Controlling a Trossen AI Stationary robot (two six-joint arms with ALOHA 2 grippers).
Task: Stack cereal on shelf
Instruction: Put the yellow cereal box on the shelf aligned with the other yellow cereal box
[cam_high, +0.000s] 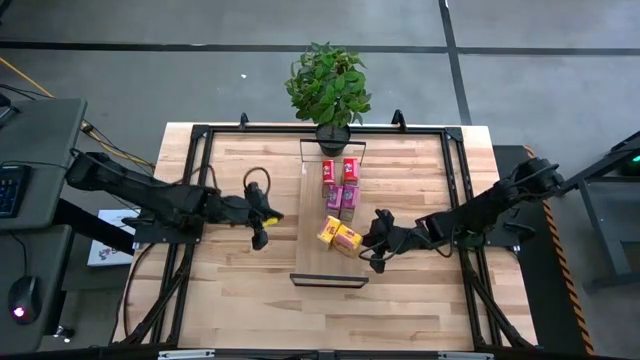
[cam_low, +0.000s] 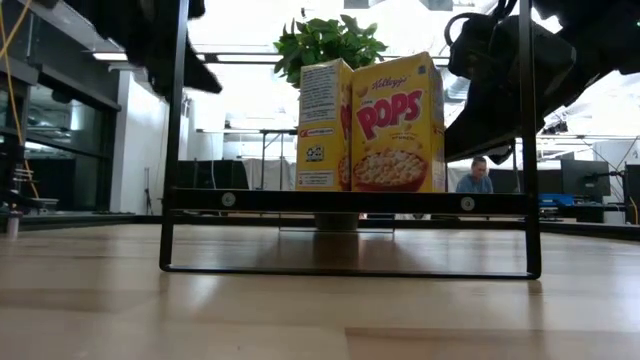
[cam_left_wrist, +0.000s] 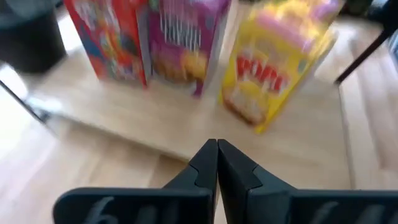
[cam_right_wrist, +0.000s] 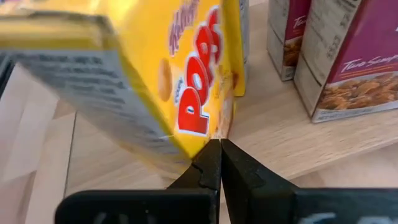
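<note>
The shelf is a light-wood plank with black end frames, lying across the table's middle. Six cereal boxes stand upright on it: two red at the far end, two pink in the middle, and two yellow nearest, turned askew. The yellow pair also shows in the low view. My right gripper is shut, its tips at the bottom corner of a yellow box; it also shows in the high view. My left gripper is shut and empty, left of the shelf, pointing at the boxes. My right gripper's shut fingertips stand at the bottom corner of the nearer yellow box, slanting down from the table's right side. I cannot tell whether they touch it. The box stands on the plank.
A potted plant stands at the shelf's far end. A black frame runs around the tabletop. There is bare wood left and right of the shelf. A person sits in the room behind.
</note>
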